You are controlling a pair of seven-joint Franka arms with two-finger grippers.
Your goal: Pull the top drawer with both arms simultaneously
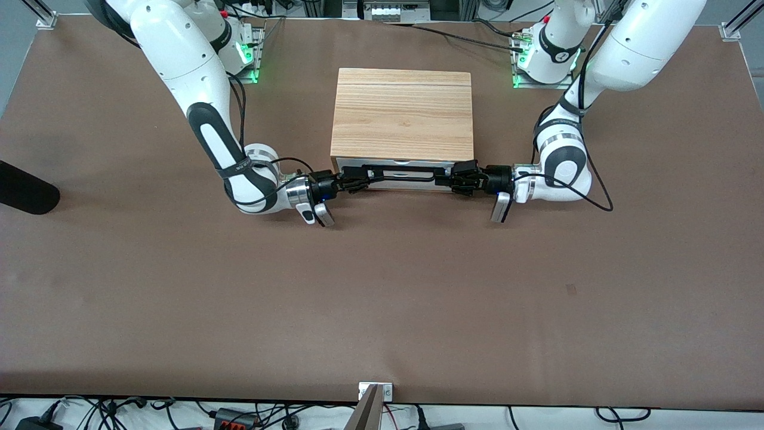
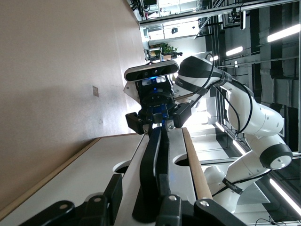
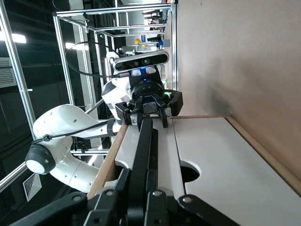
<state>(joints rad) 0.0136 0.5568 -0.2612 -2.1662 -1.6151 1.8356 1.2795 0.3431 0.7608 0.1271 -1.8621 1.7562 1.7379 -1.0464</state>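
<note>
The light-wood cabinet [image 1: 401, 113] stands mid-table. Its top drawer's white front [image 1: 358, 162] looks flush with the box. My right gripper [image 1: 353, 180] is nearly shut in front of the drawer. In the right wrist view the fingers [image 3: 123, 181] reach across the drawer front [image 3: 164, 141]. My left gripper [image 1: 459, 178] reaches in from the other side. In the left wrist view it [image 2: 139, 188] is partly open.
A wider white lower panel [image 2: 89, 174] lies under the top drawer front. A black object [image 1: 24, 191] pokes in at the right arm's end of the table. A metal bracket [image 1: 375, 391] sits on the table edge nearest the front camera.
</note>
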